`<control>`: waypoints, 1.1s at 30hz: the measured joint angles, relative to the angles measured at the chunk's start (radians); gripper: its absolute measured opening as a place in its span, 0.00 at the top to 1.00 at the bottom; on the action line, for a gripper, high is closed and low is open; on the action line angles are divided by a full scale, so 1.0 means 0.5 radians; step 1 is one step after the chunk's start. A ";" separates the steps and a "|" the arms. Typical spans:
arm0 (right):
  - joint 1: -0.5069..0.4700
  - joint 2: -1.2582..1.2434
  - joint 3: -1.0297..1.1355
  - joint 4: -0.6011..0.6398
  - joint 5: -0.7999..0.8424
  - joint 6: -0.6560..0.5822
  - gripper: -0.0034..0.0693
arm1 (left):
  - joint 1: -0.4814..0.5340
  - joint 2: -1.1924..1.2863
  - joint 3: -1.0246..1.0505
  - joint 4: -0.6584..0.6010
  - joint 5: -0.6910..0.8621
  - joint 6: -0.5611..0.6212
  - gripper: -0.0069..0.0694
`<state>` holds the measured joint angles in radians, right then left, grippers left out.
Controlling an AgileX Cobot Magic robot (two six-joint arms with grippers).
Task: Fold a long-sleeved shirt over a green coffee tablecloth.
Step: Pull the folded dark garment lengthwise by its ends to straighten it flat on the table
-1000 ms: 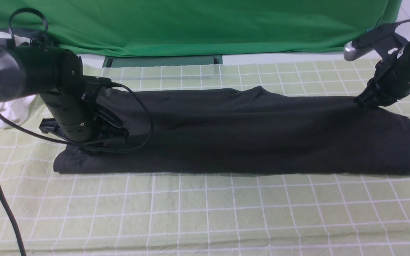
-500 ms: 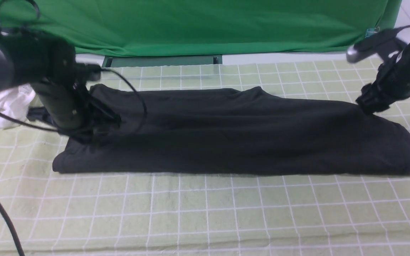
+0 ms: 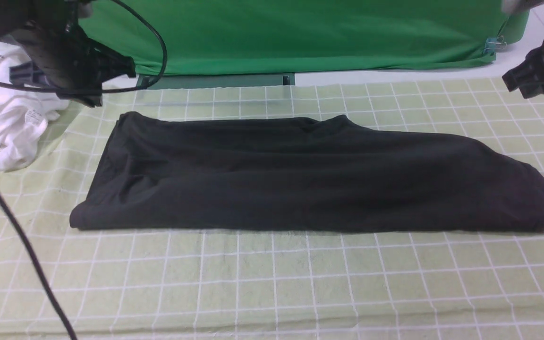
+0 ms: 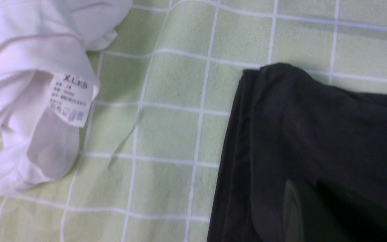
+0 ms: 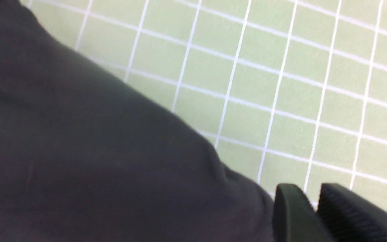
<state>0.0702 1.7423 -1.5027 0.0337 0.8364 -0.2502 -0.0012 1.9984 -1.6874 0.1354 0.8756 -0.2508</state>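
Left gripper (image 3: 88, 71): blurred, partly cut off; fingers nearly shut, empty.
Right gripper (image 5: 314, 196): fingers nearly together, empty.
Shirt (image 3: 310, 174): folded band, long axis left-right, on tablecloth (image 3: 272, 283).

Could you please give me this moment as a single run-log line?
shirt: folded, flat on tablecloth | left claw: clear of shirt, empty | right claw: clear of shirt, empty

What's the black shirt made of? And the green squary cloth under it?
The shirt looks like soft matte knit, maybe cotton: limp, gently creased, no shine. The tablecloth looks like thin matte fabric with white grid lines, lightly wrinkled; exact fibre unclear.
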 joint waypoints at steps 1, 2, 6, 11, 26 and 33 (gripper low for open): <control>0.000 0.000 0.000 0.000 0.021 0.002 0.78 | 0.000 0.048 -0.035 0.003 -0.011 0.000 0.79; 0.000 0.000 0.000 0.000 0.036 0.004 0.78 | 0.000 0.110 -0.059 0.003 -0.041 0.000 0.73; 0.000 0.000 0.000 0.000 0.069 0.004 0.78 | 0.000 0.240 -0.074 -0.006 -0.134 0.000 0.53; 0.000 0.000 0.000 0.001 0.080 0.004 0.77 | 0.000 0.334 -0.074 -0.085 -0.159 0.000 0.30; 0.000 0.000 0.000 0.094 0.087 0.004 0.75 | 0.000 0.412 -0.081 -0.101 -0.024 0.048 0.87; 0.000 0.000 0.000 0.102 0.087 0.002 0.74 | -0.002 0.351 -0.085 0.134 0.015 0.051 0.90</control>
<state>0.0702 1.7423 -1.5027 0.0844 0.8799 -0.2490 -0.0021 2.1737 -1.7297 0.2024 0.8831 -0.2254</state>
